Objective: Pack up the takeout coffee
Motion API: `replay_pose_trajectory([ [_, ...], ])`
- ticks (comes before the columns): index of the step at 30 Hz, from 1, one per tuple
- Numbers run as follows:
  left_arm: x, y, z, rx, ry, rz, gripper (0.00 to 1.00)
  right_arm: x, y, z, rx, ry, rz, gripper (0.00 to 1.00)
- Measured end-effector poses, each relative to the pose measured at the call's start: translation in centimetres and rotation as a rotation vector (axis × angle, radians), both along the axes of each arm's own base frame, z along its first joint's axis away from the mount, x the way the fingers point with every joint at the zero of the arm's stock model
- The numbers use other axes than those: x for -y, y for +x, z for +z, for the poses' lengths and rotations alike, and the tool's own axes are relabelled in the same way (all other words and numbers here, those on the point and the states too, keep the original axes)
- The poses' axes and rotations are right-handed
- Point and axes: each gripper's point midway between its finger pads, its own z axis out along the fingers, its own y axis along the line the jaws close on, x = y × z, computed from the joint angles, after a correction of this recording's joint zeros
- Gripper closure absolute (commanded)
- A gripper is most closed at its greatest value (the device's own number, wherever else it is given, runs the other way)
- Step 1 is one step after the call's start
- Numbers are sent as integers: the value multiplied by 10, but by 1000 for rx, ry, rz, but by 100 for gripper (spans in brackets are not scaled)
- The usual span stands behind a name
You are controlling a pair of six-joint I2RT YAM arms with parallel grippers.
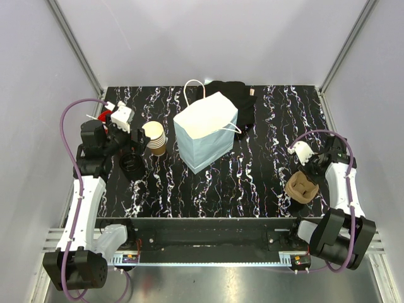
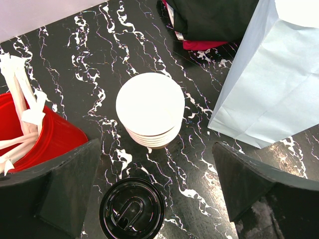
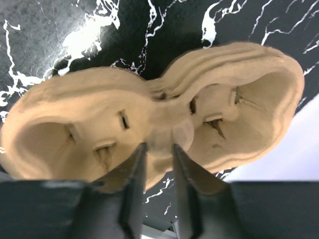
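Observation:
A round black lid [image 2: 131, 209] shows from above between my left fingers; whether a cup sits under it is hidden. It appears in the top view [image 1: 131, 165] near the table's left front. My left gripper [image 2: 155, 164] is open and empty above it, also seen in the top view [image 1: 129, 151]. A nested stack of tan cups [image 2: 149, 107] stands just beyond. My right gripper [image 3: 158, 147] is shut on the middle ridge of a tan moulded-pulp cup carrier [image 3: 164, 114], held at the right front of the table [image 1: 301, 187].
A pale blue paper bag [image 1: 207, 129] with white handles stands open mid-table, right of the cup stack [image 2: 269, 84]. A red cup of white straws [image 2: 45, 139] is at the far left. A black and red bundle [image 1: 233, 95] lies behind the bag.

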Motion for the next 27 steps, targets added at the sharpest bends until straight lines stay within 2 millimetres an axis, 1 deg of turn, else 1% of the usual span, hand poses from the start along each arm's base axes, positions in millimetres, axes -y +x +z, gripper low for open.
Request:
replay_pose_trajectory([
  [2,0,0,0,0,0,0,1,-1,0,2,9,0,1,73],
  [4,0,0,0,0,0,0,1,-1,0,5,18,-3,1,77],
  [9,0,0,0,0,0,0,1,-3,-4,12,32,-4,1,80],
  [11,0,0,0,0,0,0,1,-3,-4,17,41,-7,1,68],
  [13,0,0,0,0,-1,-1,1,-3,-5,20,47,-8,-2,54],
  [14,0,0,0,0,0,-1,1,-3,-4,21,49,-9,-3,52],
  [17,0,0,0,-1,-1,-1,1,-3,-5,21,44,-8,-3,46],
  [23,1,0,0,0,-1,-3,1,-2,-6,11,10,6,-8,42],
  [27,1,0,0,0,-3,-6,1,-2,-6,3,-17,28,-16,42],
])
